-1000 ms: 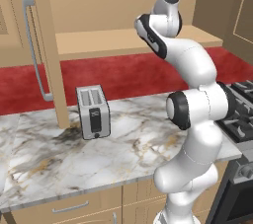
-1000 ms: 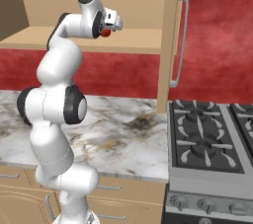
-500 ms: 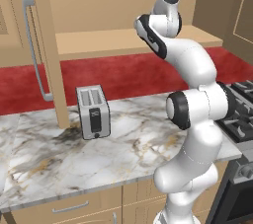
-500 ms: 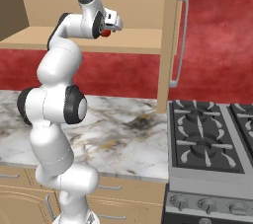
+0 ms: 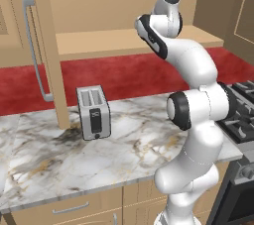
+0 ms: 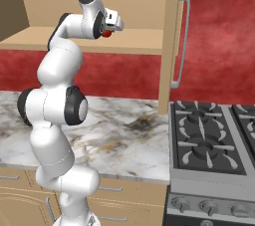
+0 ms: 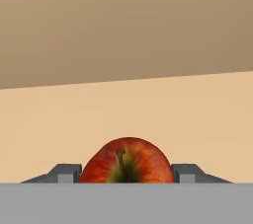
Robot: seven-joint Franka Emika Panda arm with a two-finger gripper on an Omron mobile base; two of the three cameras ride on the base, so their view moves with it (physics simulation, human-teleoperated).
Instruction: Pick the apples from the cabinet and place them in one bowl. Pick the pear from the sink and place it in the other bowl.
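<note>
Gripper (image 7: 126, 174) on the cabinet (image 6: 144, 41) shelf, fingers (image 7: 66, 172) clamped against both sides of an apple (image 7: 126, 161) (stem facing the camera).

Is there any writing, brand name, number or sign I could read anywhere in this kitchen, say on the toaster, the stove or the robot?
None can be read.
Toaster: plain silver with a dark front panel, no lettering.
Stove: its knobs carry no legible marks.
Arm: plain white and dark, no logo.
Cabinet and apple: no labels or stickers.
</note>
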